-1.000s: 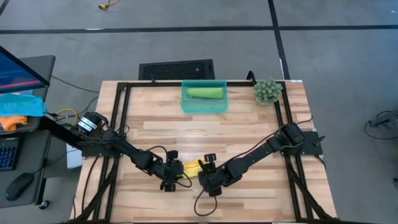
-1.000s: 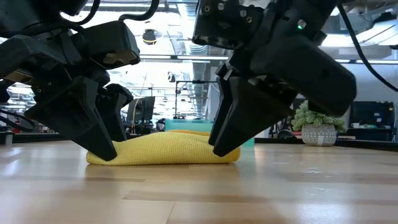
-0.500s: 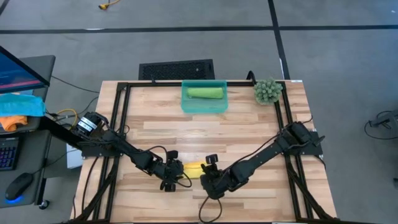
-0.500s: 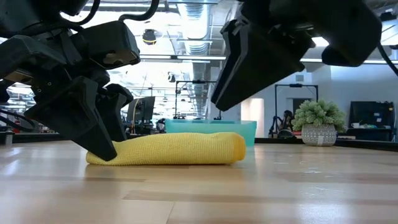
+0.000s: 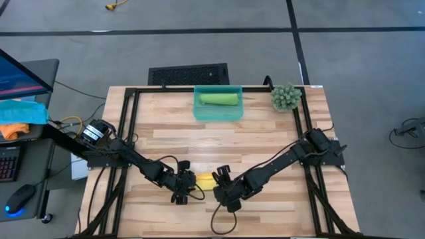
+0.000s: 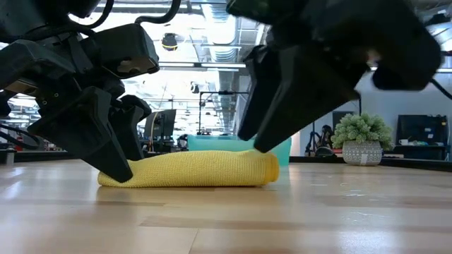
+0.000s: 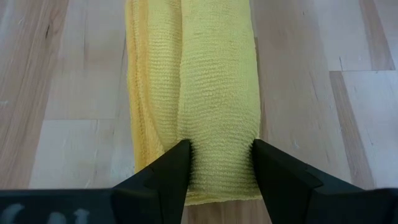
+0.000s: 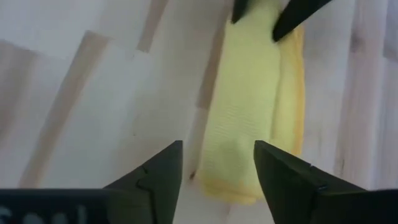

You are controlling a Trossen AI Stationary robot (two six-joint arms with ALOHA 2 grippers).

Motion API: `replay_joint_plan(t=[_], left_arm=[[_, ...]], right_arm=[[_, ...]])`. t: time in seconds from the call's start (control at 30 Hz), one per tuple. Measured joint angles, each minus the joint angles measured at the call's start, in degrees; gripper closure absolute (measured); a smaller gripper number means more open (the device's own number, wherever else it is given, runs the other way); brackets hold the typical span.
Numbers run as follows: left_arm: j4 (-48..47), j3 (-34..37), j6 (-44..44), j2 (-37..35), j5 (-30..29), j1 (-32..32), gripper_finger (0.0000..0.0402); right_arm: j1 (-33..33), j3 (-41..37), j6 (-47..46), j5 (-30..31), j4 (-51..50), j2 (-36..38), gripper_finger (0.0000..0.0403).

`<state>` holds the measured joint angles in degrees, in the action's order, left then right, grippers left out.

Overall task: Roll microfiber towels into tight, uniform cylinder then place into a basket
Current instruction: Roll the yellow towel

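The yellow towel (image 5: 206,180) lies rolled on the table near its near edge; it also shows in the low view (image 6: 194,169). My left gripper (image 5: 188,180) is shut on the roll's left end. My right gripper (image 5: 222,184) is open and stands just above the roll's right end (image 8: 239,180), its fingers on either side. I cannot tell whether they touch it. The light green towel (image 5: 218,99) lies rolled in the teal basket (image 5: 218,114) at the table's far edge. My left gripper pinches the yellow roll's left end (image 7: 219,134) between its two fingers, one on each long side. The fingers come low from the table's left and lie along the roll. The roll lies flat on the table, with a looser fold (image 7: 146,93) beside the pinched part.
A potted green plant (image 5: 285,97) stands at the far right corner. A black grille panel (image 5: 188,74) lies beyond the far edge. Blue and orange cloths (image 5: 20,114) lie on a side desk to the left. Black frame rails run along the table's sides.
My right gripper was down on the roll's right end; it has lifted clear of it, then come down a little, still above that end. The roll has stayed in place, its left end in my left gripper.
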<state>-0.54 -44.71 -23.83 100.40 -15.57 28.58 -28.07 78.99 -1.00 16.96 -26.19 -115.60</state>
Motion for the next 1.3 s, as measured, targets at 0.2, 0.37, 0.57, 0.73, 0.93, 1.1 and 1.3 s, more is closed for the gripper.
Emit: replay_joint_plan(t=[0.2, 0.37, 0.57, 0.73, 0.93, 1.1, 1.3], left_arm=[[-0.01, 0.00, 0.02, 0.00, 0.02, 0.00, 0.0235], [-0.04, 0.00, -0.03, 0.00, 0.25, 0.00, 0.0235], [-0.15, 0.00, -0.46, 0.00, 0.63, -0.02, 0.0235], [-0.50, 0.00, -0.53, 0.00, 0.75, -0.02, 0.0235], [-1.28, -0.02, -0.89, 0.00, 0.84, -0.02, 0.0235], [-1.48, -0.02, -0.81, 0.00, 1.01, -0.02, 0.0235], [-1.74, -0.02, 2.60, 0.00, 1.21, 0.04, 0.0235]], right_arm=[[0.29, -1.71, 1.41, 0.48, 1.79, -0.03, 0.0171], [0.46, -1.73, 1.66, 0.93, 3.91, -0.03, 0.0178], [0.32, -1.93, 2.59, 0.75, 4.43, -2.18, 0.0187], [0.43, -1.45, 2.27, 2.63, 4.89, -4.24, 0.0188], [1.07, -1.43, -0.93, 3.64, 4.10, -5.08, 0.0190], [1.14, -1.49, -1.02, 3.83, 4.38, -5.07, 0.0197], [3.11, -1.53, -6.77, 3.89, 5.28, -5.55, 0.0247]])
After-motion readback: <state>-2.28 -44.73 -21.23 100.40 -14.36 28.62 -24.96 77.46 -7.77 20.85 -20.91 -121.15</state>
